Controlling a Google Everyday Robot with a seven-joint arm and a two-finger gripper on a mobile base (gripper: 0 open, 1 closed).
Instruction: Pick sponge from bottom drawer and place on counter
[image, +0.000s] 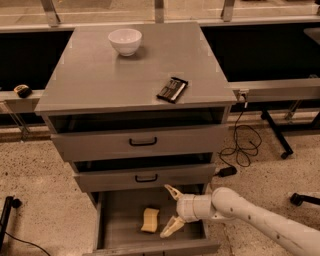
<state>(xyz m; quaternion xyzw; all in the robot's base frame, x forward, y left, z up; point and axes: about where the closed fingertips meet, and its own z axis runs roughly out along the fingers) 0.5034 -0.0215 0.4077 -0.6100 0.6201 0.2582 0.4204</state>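
Found no readable text, label, brand or number anywhere: none on the black packet (172, 89) or white bowl (125, 41) on the desk (135, 75), none on the drawer fronts (100, 145). Saw the hand (165, 211), fingers spread, above the bottom drawer (120, 215), up and to the right of the sponge (150, 220), likewise bare of markings.

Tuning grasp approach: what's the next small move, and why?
Probably slide the gripper closer to the sponge. It hovers open above the bottom drawer, just to the sponge's right in this view, with its fingers not yet around it.
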